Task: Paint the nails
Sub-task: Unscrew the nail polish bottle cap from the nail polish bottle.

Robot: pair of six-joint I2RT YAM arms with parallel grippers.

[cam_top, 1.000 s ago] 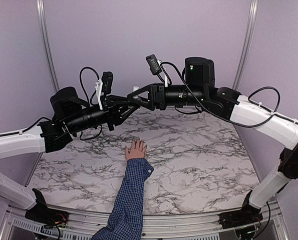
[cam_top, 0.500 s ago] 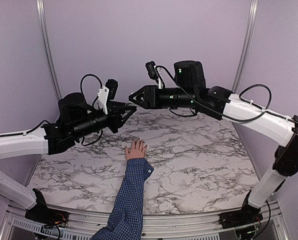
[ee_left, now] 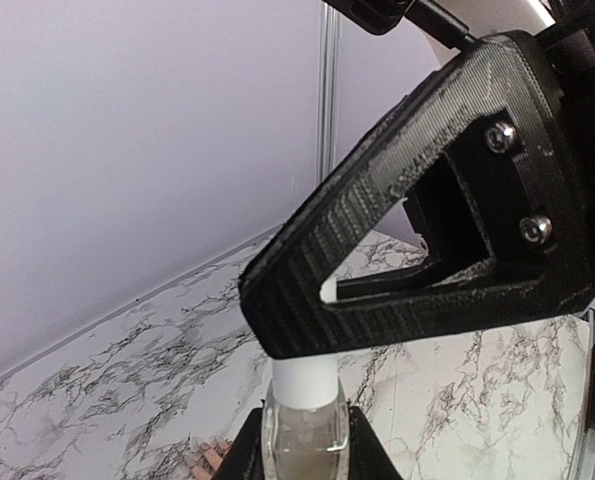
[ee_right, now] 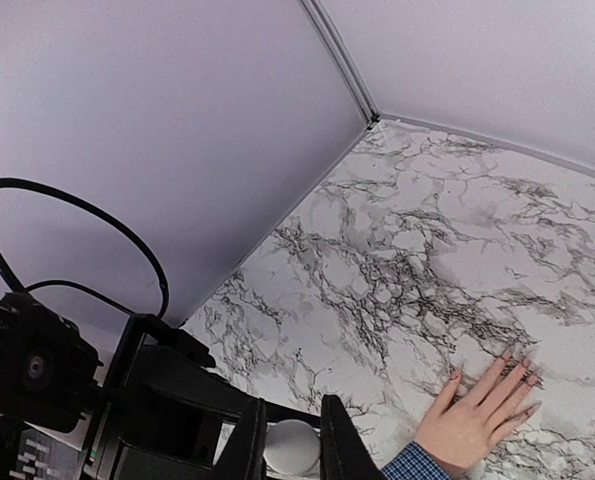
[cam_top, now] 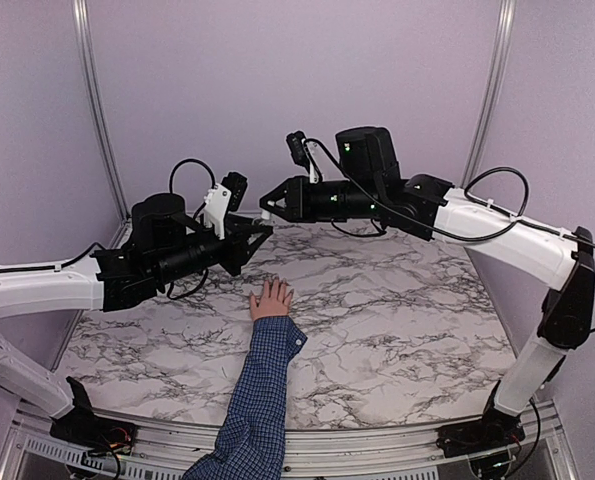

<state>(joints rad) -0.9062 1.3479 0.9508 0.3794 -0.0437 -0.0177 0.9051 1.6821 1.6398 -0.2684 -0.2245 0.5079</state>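
Note:
A small clear nail polish bottle (ee_left: 305,440) with a white cap (ee_left: 304,385) is held in the air by my left gripper (ee_left: 305,462), which is shut on the glass. My right gripper (ee_right: 293,440) comes from the opposite side and is shut on the white cap (ee_right: 292,447). The two grippers meet above the far middle of the table (cam_top: 266,215). Below them a light-skinned hand (cam_top: 271,298) lies flat with fingers spread, in a blue checked sleeve (cam_top: 262,390). Its nails (ee_right: 507,355) show in the right wrist view, apart from both grippers.
The marble table (cam_top: 397,300) carries only the hand and forearm, which reach in from the near edge. Lilac walls with metal posts (cam_top: 95,110) close the back and sides. Black cables (cam_top: 182,170) loop over both wrists.
My right gripper's jaws have closed onto the white cap. The left arm has come down a little with the bottle, and the right arm has come down too.

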